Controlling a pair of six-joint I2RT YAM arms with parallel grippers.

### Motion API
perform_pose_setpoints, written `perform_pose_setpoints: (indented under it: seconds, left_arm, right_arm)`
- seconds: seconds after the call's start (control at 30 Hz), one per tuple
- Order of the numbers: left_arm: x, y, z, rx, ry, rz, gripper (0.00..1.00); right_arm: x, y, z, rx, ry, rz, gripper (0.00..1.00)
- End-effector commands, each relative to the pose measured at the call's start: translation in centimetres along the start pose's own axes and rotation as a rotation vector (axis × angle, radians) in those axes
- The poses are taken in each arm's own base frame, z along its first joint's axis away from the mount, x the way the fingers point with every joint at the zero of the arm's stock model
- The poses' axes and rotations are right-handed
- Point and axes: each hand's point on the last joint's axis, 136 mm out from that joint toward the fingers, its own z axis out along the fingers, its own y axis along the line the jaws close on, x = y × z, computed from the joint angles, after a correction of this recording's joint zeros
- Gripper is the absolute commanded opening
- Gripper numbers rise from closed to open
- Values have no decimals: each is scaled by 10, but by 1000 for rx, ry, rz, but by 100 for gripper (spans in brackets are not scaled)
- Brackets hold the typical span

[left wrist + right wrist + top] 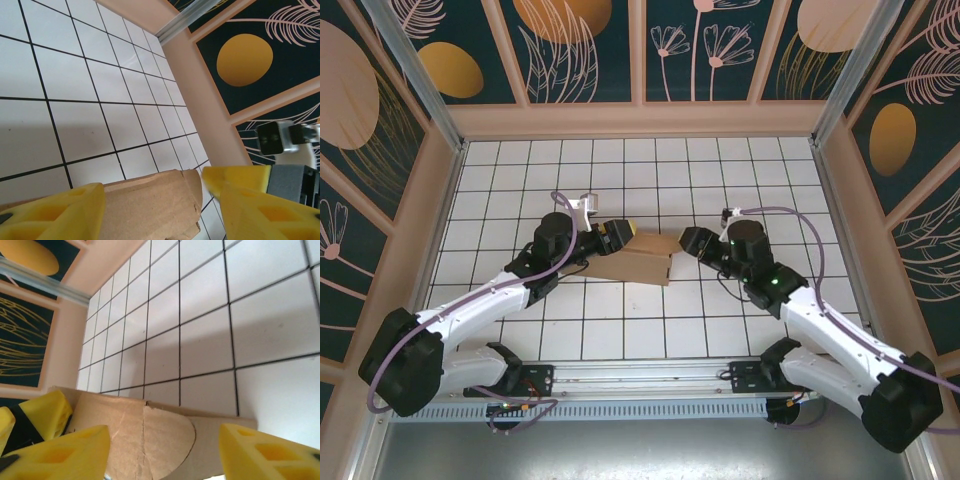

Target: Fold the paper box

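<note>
The paper box [638, 262] lies mid-worktop [620, 330], plain brown corrugated cardboard (a rounded flap and creases show). The left pincer [623, 234] and right pincer [686, 240] gape apart at its ends.

A robotics lab test cell is shown from above. A white table [620, 330] ruled with a black grid is enclosed left, right and far by wall panels [585, 50] (dark teal, printed with gold discs and plant outlines). Aluminium posts [413, 72] are set at the far corners. A left arm [470, 315] and a right arm [830, 335] are bolted to a metal rail [640, 372] at the near edge.
</note>
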Motion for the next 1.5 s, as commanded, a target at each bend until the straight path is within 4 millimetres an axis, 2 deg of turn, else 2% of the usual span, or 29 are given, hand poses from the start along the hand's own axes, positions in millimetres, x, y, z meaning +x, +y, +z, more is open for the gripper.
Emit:
perform_pose_setpoints:
  seconds: [0.0, 0.33, 0.53, 0.73, 0.8, 0.9, 0.97, 1.0, 1.1, 1.23, 1.33, 1.47]
  left_arm:
    - [32, 33, -2, -102, 100, -58, 62]
    - [29, 31, -4, -106, 91, -47, 62]
    - [29, 30, -4, -102, 92, -47, 63]
    - [31, 30, -2, -93, 100, -56, 63]
    - [32, 32, -2, -95, 103, -58, 62]
    - [32, 32, -4, -99, 100, -61, 62]
    - [32, 32, -5, -98, 99, -60, 62]
    - [32, 31, -5, -97, 97, -59, 62]
    - [29, 28, -5, -90, 89, -55, 63]
    - [26, 27, -5, -98, 82, -54, 63]
    - [25, 27, -5, -105, 82, -52, 63]
    - [22, 24, -6, -106, 77, -49, 64]
  right_arm:
    - [-10, -13, -4, 97, -21, -60, 48]
    - [4, -22, 29, 123, 63, -88, 17]
    - [23, -2, 38, 41, 111, -101, 17]
    - [29, 18, 41, -35, 128, -99, 20]
    - [20, 15, 36, 11, 96, -124, 23]
    - [-14, 8, 13, 154, -27, -229, 23]
    - [-33, 27, -6, 139, -81, -306, 18]
    - [-36, 39, -12, 95, -84, -333, 15]
    - [-20, 84, -18, -136, -2, -395, 12]
    - [19, 111, 2, -272, 177, -403, 12]
    - [41, 116, 21, -267, 232, -426, 10]
    - [53, 100, 44, -197, 261, -428, 7]
